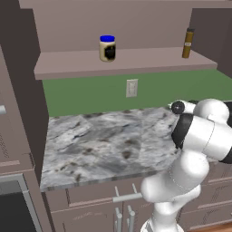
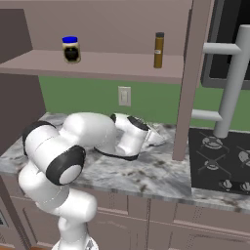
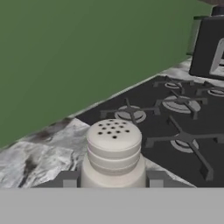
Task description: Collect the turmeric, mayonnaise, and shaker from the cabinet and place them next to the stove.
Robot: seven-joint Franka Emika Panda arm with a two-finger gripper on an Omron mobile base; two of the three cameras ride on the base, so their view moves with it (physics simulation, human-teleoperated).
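Hand view: shaker [image 3: 114,151] sits between the two dark fingertips [image 3: 65,179], jaws closed onto its lower body on both sides. Its perforated top faces the camera. Shaker is low over the marble desk [image 3: 39,153], just short of the stove [image 3: 175,118] edge; cannot tell whether its base touches the desk.

Right base view: arm reaches across the desk [image 2: 146,178] toward its right end, near the cabinet [image 2: 97,63] side panel that stands beside the stove [image 2: 219,161].

Mayonnaise [image 1: 107,48] stands upright on the cabinet [image 1: 122,63] shelf, toward the middle-left of the board. Turmeric [image 1: 187,43] stands upright at the shelf's right end, well apart from the mayonnaise [image 2: 71,49]. Same order in right base view, turmeric [image 2: 158,50] near the shelf's right edge.
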